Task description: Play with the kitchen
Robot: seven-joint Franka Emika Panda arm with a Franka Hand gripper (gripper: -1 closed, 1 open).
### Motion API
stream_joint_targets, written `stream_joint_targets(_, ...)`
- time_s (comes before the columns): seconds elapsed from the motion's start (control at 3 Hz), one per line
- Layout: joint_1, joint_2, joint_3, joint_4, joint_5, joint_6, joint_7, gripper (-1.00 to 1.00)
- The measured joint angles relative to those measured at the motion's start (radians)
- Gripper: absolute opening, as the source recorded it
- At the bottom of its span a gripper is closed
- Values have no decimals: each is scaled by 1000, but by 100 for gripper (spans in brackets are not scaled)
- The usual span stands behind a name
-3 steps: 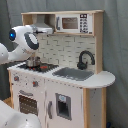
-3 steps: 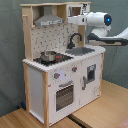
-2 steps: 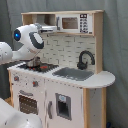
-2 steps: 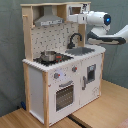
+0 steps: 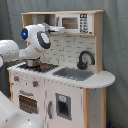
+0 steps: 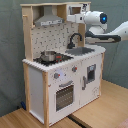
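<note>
First exterior view: tall white-and-wood toy kitchen (image 5: 75, 75); grey sink (image 5: 74, 73) holds nothing, small metal pot (image 5: 32, 63) on stove. Second exterior view: white gripper (image 6: 73, 18) at upper cabinet; grip state cannot be told.

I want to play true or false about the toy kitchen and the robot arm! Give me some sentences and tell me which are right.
1. A small metal pot sits on the stove of the white and light wood toy kitchen. True.
2. The black curved faucet stands beside the grey sink. True.
3. The white robot arm is reaching down into the sink. False: it is up by the upper cabinet.
4. The oven door hangs wide open. False: it is closed.
5. The pot lies on the floor. False: it is on the stove.
</note>
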Motion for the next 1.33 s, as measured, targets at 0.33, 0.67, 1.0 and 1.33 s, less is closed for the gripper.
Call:
stream_joint_targets(0.33, -73, 0, 41, 61, 1, -7, 9, 100)
stream_joint_targets(0.67, -120, 0, 81, 99, 1, -22, 16, 100)
stream_joint_targets(1.0, -120, 0, 82, 99, 1, -22, 16, -100)
stream_joint_targets(1.33, 9, 15, 3, 25, 1, -31, 5, -100)
